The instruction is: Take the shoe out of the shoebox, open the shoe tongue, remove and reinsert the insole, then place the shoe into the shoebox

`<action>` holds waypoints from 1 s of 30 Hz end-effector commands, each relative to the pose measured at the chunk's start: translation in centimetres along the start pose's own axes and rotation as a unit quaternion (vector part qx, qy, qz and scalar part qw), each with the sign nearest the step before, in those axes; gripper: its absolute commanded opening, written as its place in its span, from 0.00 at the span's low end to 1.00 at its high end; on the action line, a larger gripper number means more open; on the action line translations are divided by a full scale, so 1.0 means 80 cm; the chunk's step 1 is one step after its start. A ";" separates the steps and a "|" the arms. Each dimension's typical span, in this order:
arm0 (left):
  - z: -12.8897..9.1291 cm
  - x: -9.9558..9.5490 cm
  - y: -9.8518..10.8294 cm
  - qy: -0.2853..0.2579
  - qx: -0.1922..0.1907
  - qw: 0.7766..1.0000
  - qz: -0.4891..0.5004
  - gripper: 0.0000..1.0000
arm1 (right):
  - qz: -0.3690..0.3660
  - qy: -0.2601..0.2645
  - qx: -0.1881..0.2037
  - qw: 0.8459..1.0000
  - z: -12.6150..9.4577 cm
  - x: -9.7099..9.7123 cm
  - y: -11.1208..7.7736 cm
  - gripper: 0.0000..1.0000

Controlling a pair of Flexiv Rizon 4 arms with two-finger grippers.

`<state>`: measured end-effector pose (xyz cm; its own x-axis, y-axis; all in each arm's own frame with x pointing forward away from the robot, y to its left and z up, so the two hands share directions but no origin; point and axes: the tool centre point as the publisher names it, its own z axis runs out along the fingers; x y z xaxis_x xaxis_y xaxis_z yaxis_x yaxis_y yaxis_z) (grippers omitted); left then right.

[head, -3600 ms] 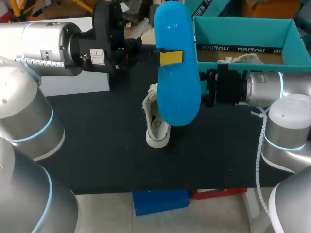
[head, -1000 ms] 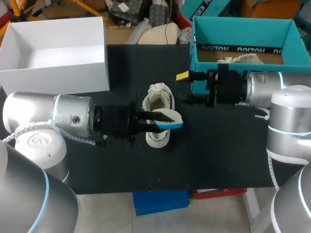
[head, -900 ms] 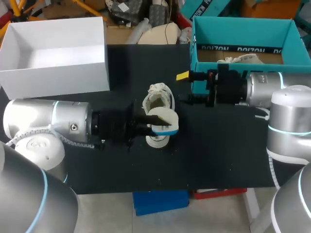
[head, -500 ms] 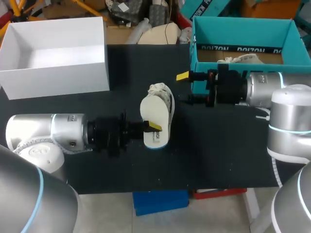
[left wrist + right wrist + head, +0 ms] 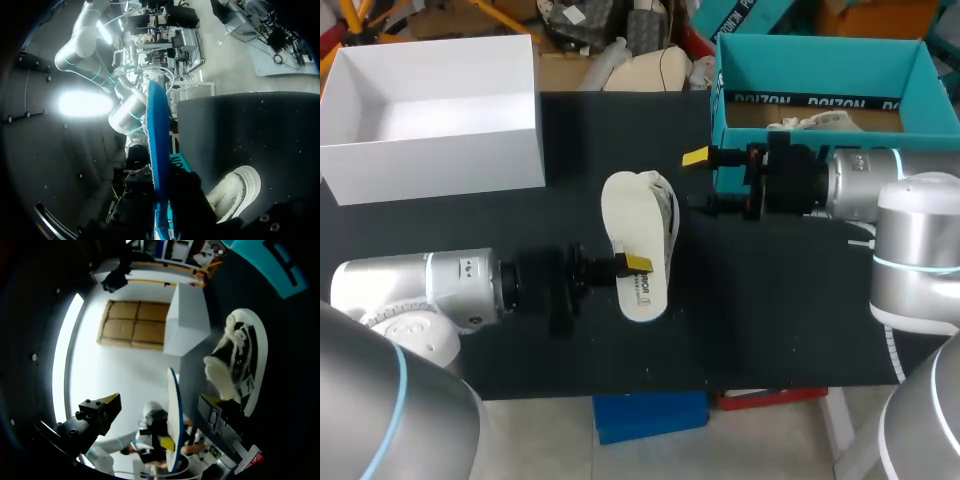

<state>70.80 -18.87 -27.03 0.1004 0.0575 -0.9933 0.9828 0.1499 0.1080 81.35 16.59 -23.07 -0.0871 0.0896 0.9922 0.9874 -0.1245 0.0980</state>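
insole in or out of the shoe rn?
Out. Left gripper holds the insole pinched above the shoe; the right wrist view shows it edge-on, clear of the shoe's opening.

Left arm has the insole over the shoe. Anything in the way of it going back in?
Nothing visible does. The insole, clamped in the left gripper, lies over the shoe in the head view and hides its opening there. The right gripper stands open off to the side, by the teal shoebox.
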 end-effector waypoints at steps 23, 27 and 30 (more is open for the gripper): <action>0.007 0.003 0.073 -0.009 -0.009 0.999 0.049 0.00 | 0.000 -0.001 -0.002 1.000 0.002 0.000 -0.001 1.00; 0.013 0.003 0.078 -0.014 0.003 0.999 0.034 0.00 | 0.000 -0.001 -0.002 1.000 0.002 0.000 -0.001 1.00; 0.016 0.004 0.078 -0.018 0.013 0.999 0.023 0.00 | 0.000 -0.001 -0.002 1.000 0.002 0.000 -0.001 1.00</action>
<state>76.45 -18.89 -26.60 0.1517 0.0317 -0.9879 0.9763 0.1510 0.1548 81.33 16.61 -23.06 -0.0870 0.0894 0.9922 0.9872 -0.1258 0.0979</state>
